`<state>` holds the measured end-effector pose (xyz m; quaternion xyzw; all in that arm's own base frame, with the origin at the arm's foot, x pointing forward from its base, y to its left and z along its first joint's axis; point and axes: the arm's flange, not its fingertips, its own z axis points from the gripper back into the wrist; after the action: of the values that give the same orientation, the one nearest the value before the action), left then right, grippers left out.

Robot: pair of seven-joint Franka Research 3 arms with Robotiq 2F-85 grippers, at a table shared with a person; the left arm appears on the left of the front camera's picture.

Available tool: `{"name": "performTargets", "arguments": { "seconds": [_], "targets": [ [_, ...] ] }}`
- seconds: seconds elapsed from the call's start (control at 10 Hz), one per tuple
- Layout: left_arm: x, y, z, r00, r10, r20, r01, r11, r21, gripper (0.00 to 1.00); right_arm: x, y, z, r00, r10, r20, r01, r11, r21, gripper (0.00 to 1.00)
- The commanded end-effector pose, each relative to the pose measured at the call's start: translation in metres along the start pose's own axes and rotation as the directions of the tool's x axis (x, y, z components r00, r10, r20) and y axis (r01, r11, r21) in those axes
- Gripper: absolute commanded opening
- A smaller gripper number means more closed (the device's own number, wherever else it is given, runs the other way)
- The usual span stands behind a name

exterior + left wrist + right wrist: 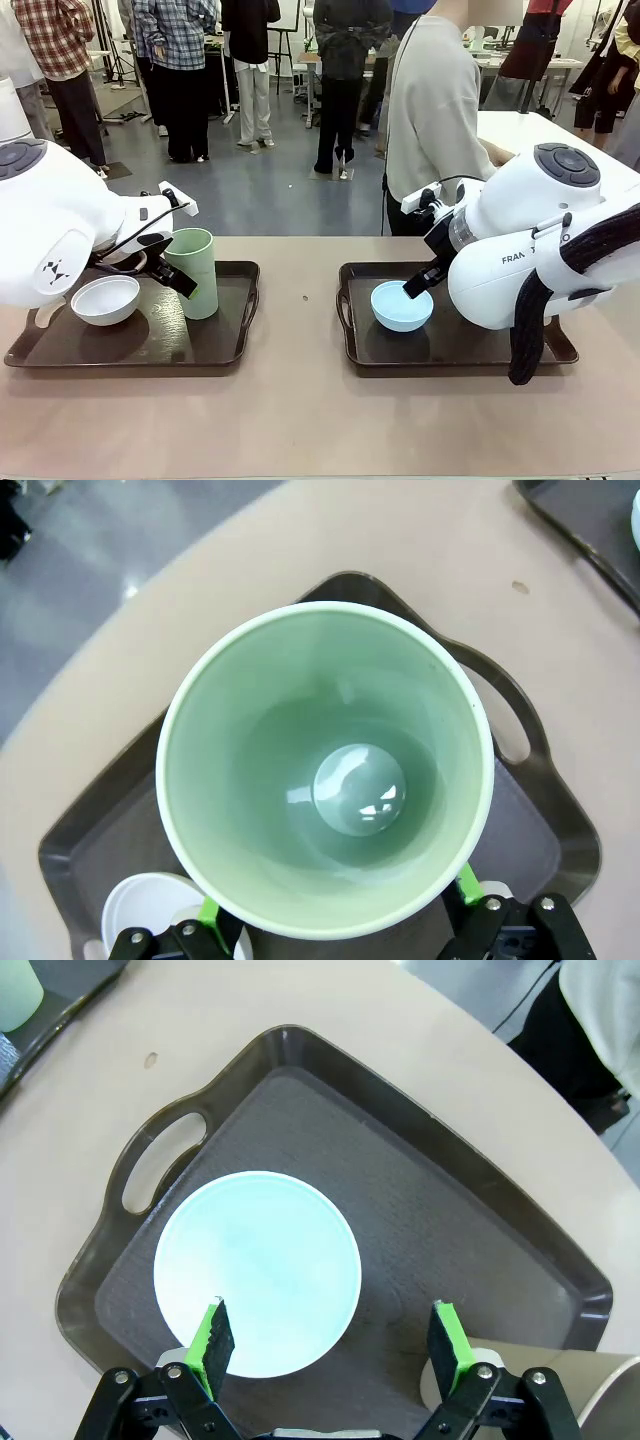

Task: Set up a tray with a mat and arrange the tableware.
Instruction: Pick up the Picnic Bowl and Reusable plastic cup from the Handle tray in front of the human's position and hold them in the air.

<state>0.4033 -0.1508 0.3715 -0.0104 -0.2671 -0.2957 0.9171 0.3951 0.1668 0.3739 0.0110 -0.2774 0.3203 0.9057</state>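
- Looking at the right side first: the right pincer is wide open with nothing in it. It hangs just above the blue bowl, which sits on the mat at the handle end of the right tray, the end nearer the worktop's middle.
- The bowl isn't centred in it. One pad is over the bowl's near rim and the other is out over bare mat, so the bowl lies off toward that first pad. Looks to me like a rim pinch rather than a whole-bowl grab.
- The left pincer is open beside the green cup, upright at the right end of the left tray. Can't tell if the base touches down.
- The white bowl sits at that tray's left end, clear of the cup.
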Motion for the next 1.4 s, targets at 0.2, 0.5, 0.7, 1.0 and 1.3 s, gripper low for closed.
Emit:
{"name": "performTargets", "arguments": {
  "seconds": [0.2,0.5,0.7,1.0,1.3],
  "targets": [
    [-0.012,0.008,0.022,0.999,-0.032,-0.025,0.032,0.999,0.003,1.00,0.000,0.008,0.018,0.998,-0.036,-0.048,0.035,0.999,-0.026,1.00],
    [-0.062,0.009,0.080,0.983,0.075,-0.168,-0.056,0.992,0.117,1.00,-0.024,0.049,0.073,0.949,-0.246,-0.194,0.255,0.967,0.020,1.00],
    [-0.101,0.002,0.119,0.976,0.085,-0.202,-0.084,0.996,0.016,1.00,-0.067,0.082,0.111,0.906,-0.329,-0.266,0.336,0.942,-0.019,1.00],
    [-0.156,-0.020,0.152,0.968,0.119,-0.222,-0.150,0.980,-0.129,1.00,-0.150,0.115,0.133,0.789,-0.484,-0.377,0.474,0.871,-0.127,1.00],
    [-0.038,0.020,0.159,0.964,0.092,-0.249,-0.117,0.989,-0.087,1.00,-0.030,0.098,0.143,0.824,-0.423,-0.377,0.409,0.905,-0.119,1.00]
  ]
}}
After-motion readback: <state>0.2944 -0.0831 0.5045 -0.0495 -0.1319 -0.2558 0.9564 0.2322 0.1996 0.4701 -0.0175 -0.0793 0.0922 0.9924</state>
